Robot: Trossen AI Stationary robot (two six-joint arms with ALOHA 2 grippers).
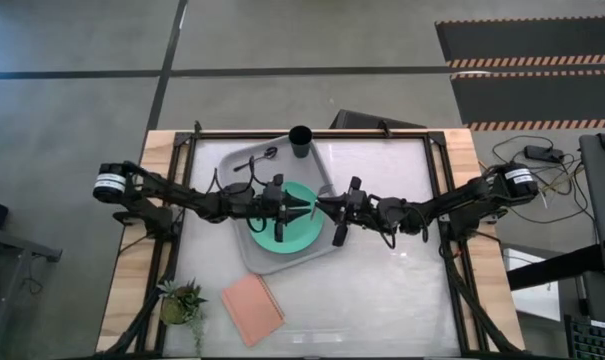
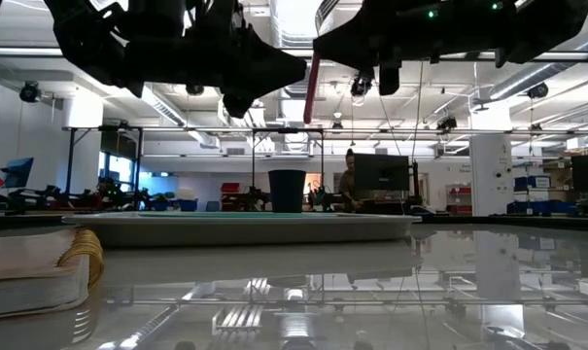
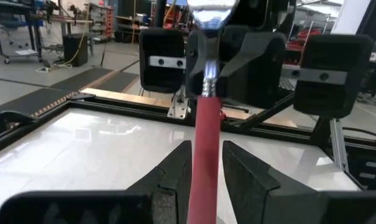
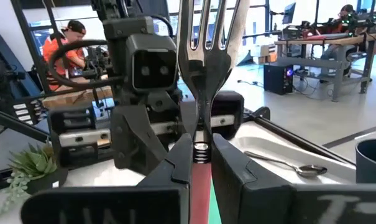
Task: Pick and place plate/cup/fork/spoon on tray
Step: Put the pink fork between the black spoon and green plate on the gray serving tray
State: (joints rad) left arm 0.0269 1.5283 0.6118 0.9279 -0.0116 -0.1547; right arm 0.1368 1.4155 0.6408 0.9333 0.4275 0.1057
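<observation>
You have the fork (image 4: 203, 68), light, stiff and slick at its metal neck, pinched above the plate (image 1: 287, 232) by the right gripper (image 4: 200, 163), so keep your hold on the grippier pink-red handle.

One camera hangs overhead, facing straight down on the whole bench (image 1: 382, 290) and both arms. A second sits at bench height, looking level across into the room. Each wrist camera looks out close past its own fingers at the opposite arm. All four views share the fork (image 1: 318, 207) between the two end effectors.
</observation>
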